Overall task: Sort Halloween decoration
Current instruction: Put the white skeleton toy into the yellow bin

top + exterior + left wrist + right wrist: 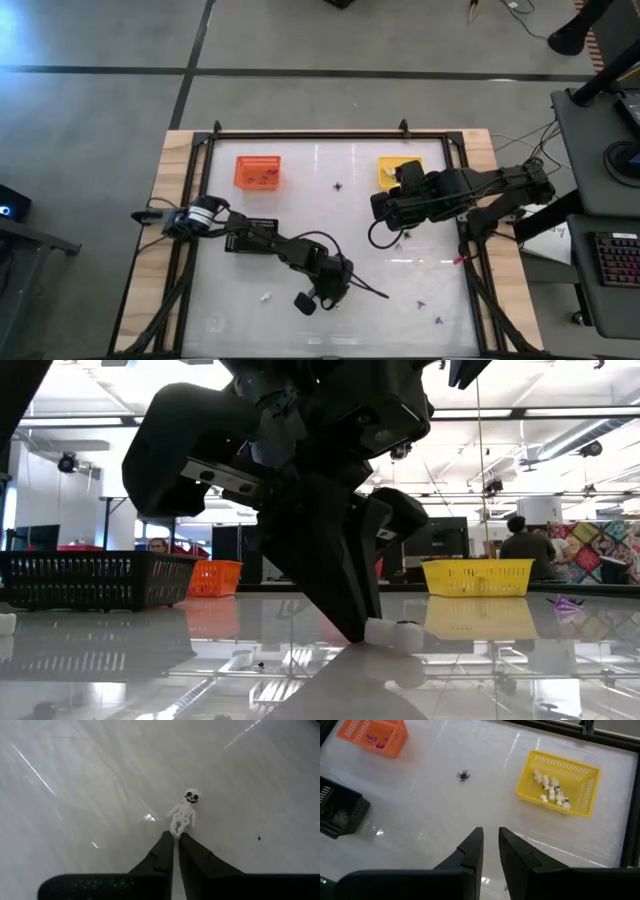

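White glossy tabletop [320, 210] fills the high view's centre. Low in that frame, the left gripper [176, 836] has its jaws pinched together on the legs of a tiny white skeleton [184, 813]. Right of centre, the right gripper [490, 837] hangs above the table with its jaws slightly apart, empty. Nearby, a black spider [463, 775] lies loose at centre top. Cream skeletons fill the yellow basket [559, 782] upper right; purple trinkets sit in the orange basket [258, 172] upper left.

Left pincer [176, 839] seemingly pinching white skeleton [183, 814], glossy table [75, 795]
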Available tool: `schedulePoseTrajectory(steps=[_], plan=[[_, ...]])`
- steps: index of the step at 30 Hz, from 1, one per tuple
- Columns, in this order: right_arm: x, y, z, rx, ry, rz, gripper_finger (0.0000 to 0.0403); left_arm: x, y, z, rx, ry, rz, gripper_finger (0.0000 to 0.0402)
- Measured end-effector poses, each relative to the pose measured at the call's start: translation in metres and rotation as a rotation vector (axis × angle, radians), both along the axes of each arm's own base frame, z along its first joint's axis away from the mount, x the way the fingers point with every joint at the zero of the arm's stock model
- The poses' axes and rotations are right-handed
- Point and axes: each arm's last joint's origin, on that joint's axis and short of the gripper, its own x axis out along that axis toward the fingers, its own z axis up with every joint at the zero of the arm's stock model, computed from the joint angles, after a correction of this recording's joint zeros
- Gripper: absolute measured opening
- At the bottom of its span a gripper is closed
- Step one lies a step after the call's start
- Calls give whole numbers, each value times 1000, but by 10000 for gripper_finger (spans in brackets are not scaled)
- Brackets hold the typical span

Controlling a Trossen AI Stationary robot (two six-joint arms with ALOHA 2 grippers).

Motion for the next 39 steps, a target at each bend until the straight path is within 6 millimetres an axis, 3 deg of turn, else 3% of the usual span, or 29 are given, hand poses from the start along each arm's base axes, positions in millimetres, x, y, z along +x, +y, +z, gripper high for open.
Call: schedulePoseTrajectory(steps=[9, 15, 24, 39], plan=[[0, 0, 0, 3, -6, -11, 54, -8, 22, 9, 37, 90, 5, 0], [0, 0, 0, 2, -6, -11, 54, -8, 37, 34, 29, 35, 39, 0], [0, 0, 0, 2, -6, -11, 54, -11, 52, 54, 55, -2, 50, 0], [-3, -2, 3, -21, -25, -16, 54, -7, 160, 60, 107, 11, 248, 0]])
